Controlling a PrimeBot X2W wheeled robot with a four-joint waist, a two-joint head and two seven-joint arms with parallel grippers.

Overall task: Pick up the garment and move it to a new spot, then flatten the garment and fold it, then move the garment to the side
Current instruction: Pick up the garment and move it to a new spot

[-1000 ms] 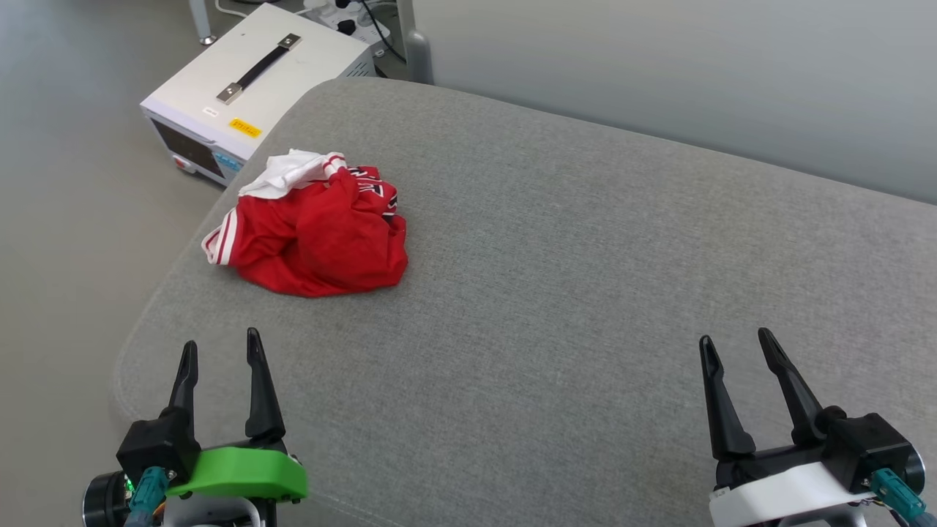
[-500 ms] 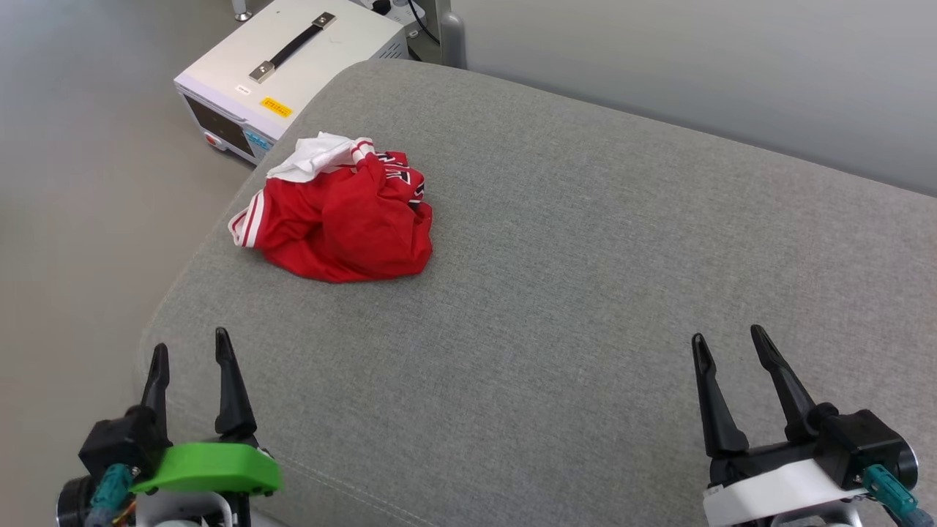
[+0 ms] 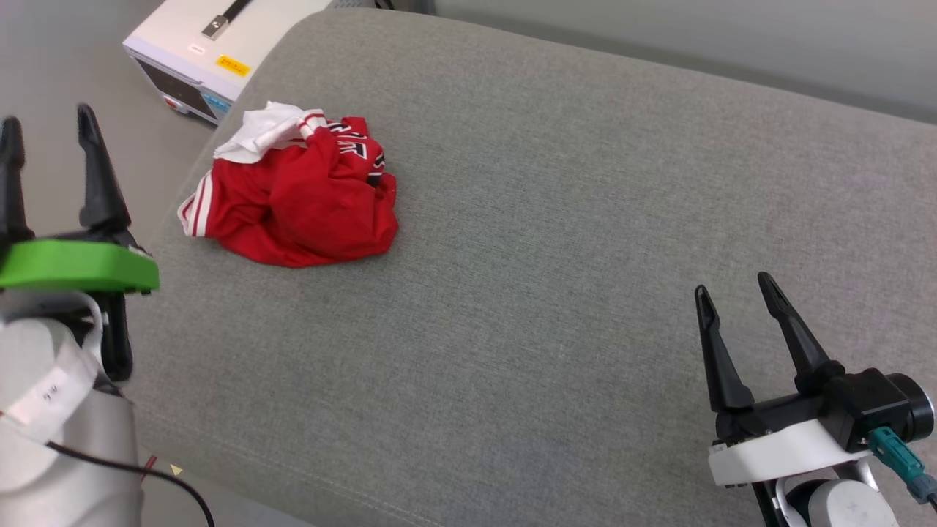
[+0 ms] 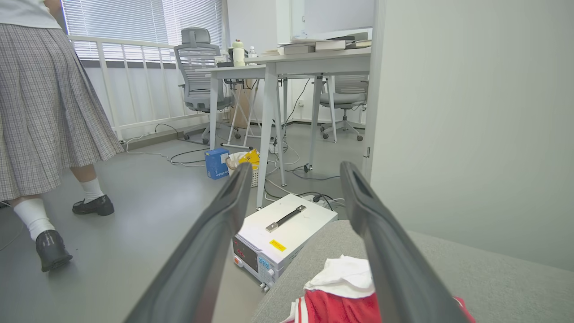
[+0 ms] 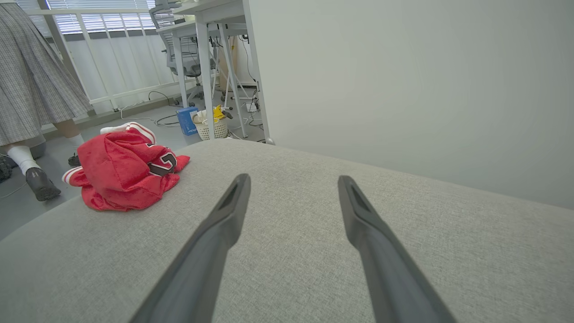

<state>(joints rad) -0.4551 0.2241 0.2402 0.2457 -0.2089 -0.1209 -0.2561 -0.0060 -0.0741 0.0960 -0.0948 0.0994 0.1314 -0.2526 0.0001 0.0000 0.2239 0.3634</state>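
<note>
The garment lies crumpled in a red heap with a white sleeve on top, near the far left corner of the grey cushion. The right wrist view shows the garment at left with part of its black number. My left gripper is raised off the cushion's left edge, open and empty, left of the garment. In the left wrist view the garment sits low between the fingers. My right gripper hovers open and empty over the cushion's near right part, far from the garment.
A white instrument box with a black handle stands on the floor beyond the cushion's left corner. A person in a plaid skirt walks on the floor at left. Desks, office chairs and cables lie further back. A pale wall borders the cushion.
My left gripper has risen and moved forward along the cushion's left edge, toward the garment. The head camera has shifted, so the scene sits differently. The right gripper has barely moved.
</note>
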